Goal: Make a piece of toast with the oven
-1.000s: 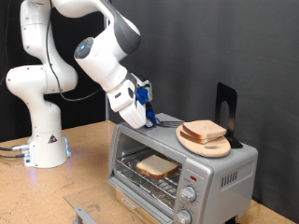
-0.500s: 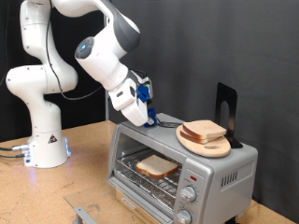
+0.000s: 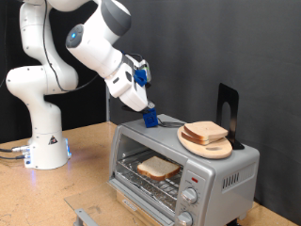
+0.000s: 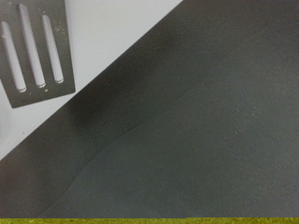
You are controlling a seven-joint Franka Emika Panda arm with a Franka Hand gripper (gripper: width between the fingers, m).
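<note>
The piece of toast [image 3: 158, 168] lies flat on the wire rack inside the oven [image 3: 221, 169], a silver-grey box with two knobs [image 3: 189, 197] at its front right. The glass door hangs open below the rack. My gripper [image 3: 150, 119] hovers just above the oven's top at its back left corner and holds nothing that I can see. The wrist view shows no fingers, only a slotted grey metal surface [image 4: 35, 51] on a pale ground and a dark backdrop.
A round wooden plate [image 3: 213, 150] with a pile of bread slices [image 3: 205, 132] sits on top of the oven. A black stand [image 3: 227, 111] rises behind it. The robot's white base [image 3: 42, 141] stands on the wooden table at the exterior view's left.
The arm has moved up a little. The gripper has lifted a little off the oven's top. The toast and plate have not moved.
</note>
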